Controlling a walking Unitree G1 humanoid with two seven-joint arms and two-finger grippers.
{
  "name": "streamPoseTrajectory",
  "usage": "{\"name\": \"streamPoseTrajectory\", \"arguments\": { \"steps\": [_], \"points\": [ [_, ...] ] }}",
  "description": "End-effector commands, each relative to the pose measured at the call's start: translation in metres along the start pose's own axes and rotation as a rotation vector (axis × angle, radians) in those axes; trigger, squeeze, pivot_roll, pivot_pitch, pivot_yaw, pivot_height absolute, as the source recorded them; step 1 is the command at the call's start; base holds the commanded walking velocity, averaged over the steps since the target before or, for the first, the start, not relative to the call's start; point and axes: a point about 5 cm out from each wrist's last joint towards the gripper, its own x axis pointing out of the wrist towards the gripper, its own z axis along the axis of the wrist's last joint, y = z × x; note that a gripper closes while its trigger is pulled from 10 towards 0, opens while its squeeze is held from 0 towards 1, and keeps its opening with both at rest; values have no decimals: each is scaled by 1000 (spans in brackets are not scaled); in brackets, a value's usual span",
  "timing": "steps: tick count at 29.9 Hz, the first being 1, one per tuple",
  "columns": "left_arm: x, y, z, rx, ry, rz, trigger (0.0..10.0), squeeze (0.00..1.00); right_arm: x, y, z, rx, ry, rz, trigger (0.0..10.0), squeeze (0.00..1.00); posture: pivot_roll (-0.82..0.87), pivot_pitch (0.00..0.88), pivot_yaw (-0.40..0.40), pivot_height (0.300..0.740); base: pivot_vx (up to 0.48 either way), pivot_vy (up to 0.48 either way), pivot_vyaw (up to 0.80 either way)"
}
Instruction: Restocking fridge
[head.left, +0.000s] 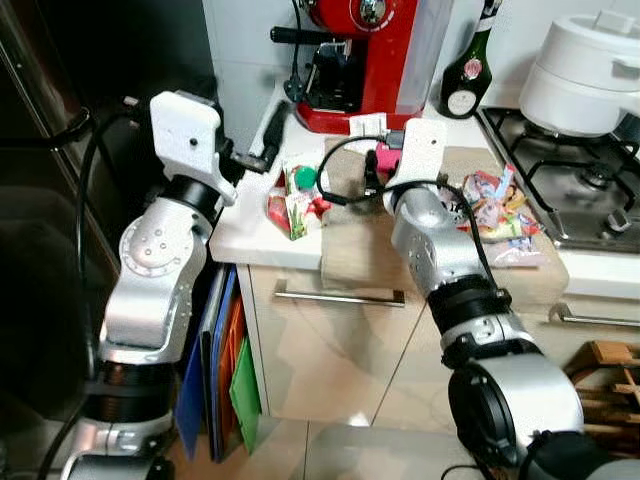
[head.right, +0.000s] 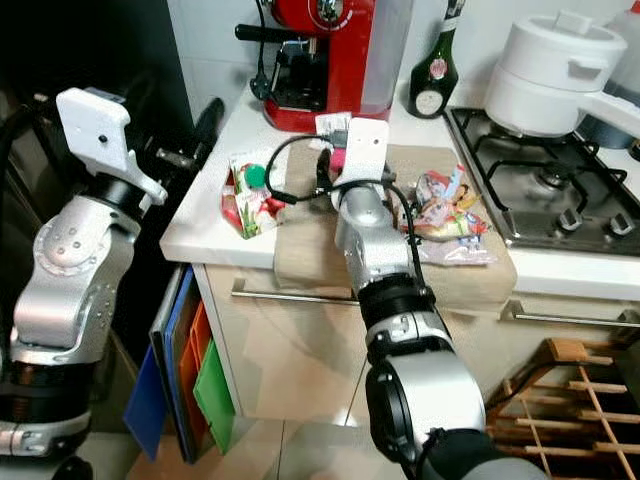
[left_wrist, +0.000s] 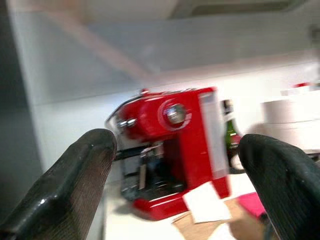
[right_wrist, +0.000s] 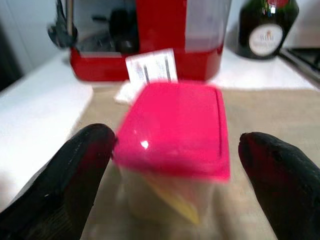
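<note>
Right gripper (right_wrist: 170, 165) spread wide, pink-lidded tub (right_wrist: 172, 125) framed between fingers, ungrasped; tub upright on board before red coffee machine (head.left: 365, 60) | left gripper (left_wrist: 185, 165) held wide, farther from tub

On the counter, the lidded tub (right_wrist: 172, 145) sits before the coffee machine (head.left: 365, 60) — carton (head.left: 297, 205) left, snack packets (head.left: 495, 215) right

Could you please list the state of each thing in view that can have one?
Pink-lidded container: lid on, upright on the board, not yet gripped.
Right gripper: open, fingers either side of the container.
Left gripper: open, empty, raised beside the counter.
Juice carton: green cap on, upright on the counter.
Wine bottle: upright.
White pot: lid on, on the stove.
</note>
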Motion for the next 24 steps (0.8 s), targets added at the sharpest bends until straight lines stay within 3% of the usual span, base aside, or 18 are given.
{"name": "streamPoseTrajectory", "arguments": {
  "steps": [1,5,11,24],
  "points": [
    [1,-7,4,-6,-2,-65,10000,0,-1,1,6,-6,-20,-9,10000,0,-15,0,-11,740,0,0,0],
    [-2,-11,4,-23,7,-166,10000,0,-2,-1,11,-15,-40,-24,10000,0,-13,0,-14,740,0,0,0],
    [-4,-6,4,-27,19,-164,10000,0,-3,-2,8,-27,-21,-31,10000,0,-11,0,-17,740,0,0,0],
    [-10,-19,0,-73,45,-233,10000,0,-3,-1,-7,13,88,-16,10000,0,-8,0,-26,740,0,0,0]
  ]
}}
